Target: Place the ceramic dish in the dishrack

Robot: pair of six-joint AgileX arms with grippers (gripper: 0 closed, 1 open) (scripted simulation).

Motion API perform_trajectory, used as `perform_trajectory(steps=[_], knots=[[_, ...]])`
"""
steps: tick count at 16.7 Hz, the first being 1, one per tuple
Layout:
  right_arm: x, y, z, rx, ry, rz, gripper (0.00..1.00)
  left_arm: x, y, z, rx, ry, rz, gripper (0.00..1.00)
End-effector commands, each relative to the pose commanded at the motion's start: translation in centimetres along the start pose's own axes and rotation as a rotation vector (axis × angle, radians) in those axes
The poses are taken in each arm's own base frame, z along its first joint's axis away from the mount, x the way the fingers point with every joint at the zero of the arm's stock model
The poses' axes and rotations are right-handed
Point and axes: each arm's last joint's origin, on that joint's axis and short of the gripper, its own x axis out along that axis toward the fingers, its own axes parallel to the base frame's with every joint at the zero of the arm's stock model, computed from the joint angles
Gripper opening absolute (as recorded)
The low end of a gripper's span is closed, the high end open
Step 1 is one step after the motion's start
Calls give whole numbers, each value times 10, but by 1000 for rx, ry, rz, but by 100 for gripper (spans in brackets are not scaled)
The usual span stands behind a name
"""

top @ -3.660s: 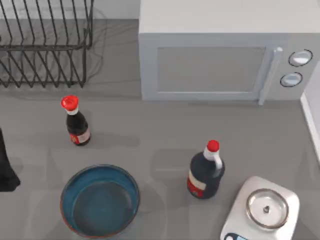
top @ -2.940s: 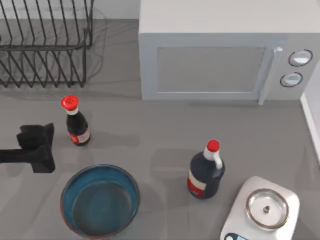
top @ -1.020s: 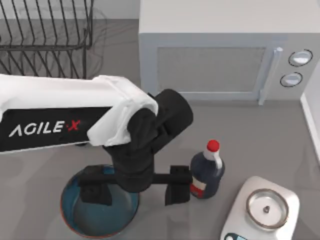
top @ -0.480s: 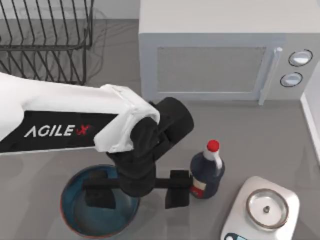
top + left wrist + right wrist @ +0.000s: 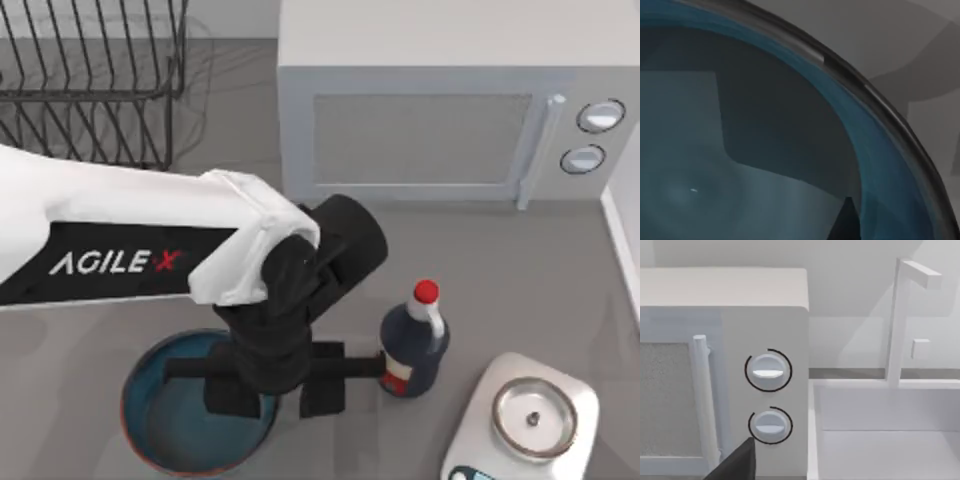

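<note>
Black wire bars of the dishrack point(image 5: 90, 85) are standing at the far left of the table, well to the left of the grey microwave point(image 5: 440, 110). Nearer the camera than the microwave's left end, the white left arm is reaching in from the left edge, and the left gripper point(image 5: 277, 385) is hanging over the right rim of the ceramic dish point(image 5: 165, 430). Its two dark fingers point(image 5: 322, 380) are sitting fairly close together, one inside the teal bowl and one just outside it, so they are straddling the rim; whether they are actually pinching it I cannot tell, since the wrist is covering the contact. The dish is sitting on the table point(image 5: 520, 290), in front of the microwave and to its left, well apart from the rack. In the left wrist view the dish's blue inside point(image 5: 765, 150) and dark rim are curving close under the camera. Just right of the gripper, a dark sauce bottle point(image 5: 412, 345) with a red cap is standing upright. Further right, a scale point(image 5: 525, 420) with a round steel plate is lying below the microwave's right end. The right wrist view is facing the microwave's two knobs point(image 5: 768, 371).
</note>
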Motion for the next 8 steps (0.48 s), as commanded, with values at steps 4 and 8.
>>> perform_trajectory(steps=[4,8], knots=[[0,0,0,0,0,0,100,0,0,0,0,0,0,0],[0,0,0,0,0,0,100,0,0,0,0,0,0,0]])
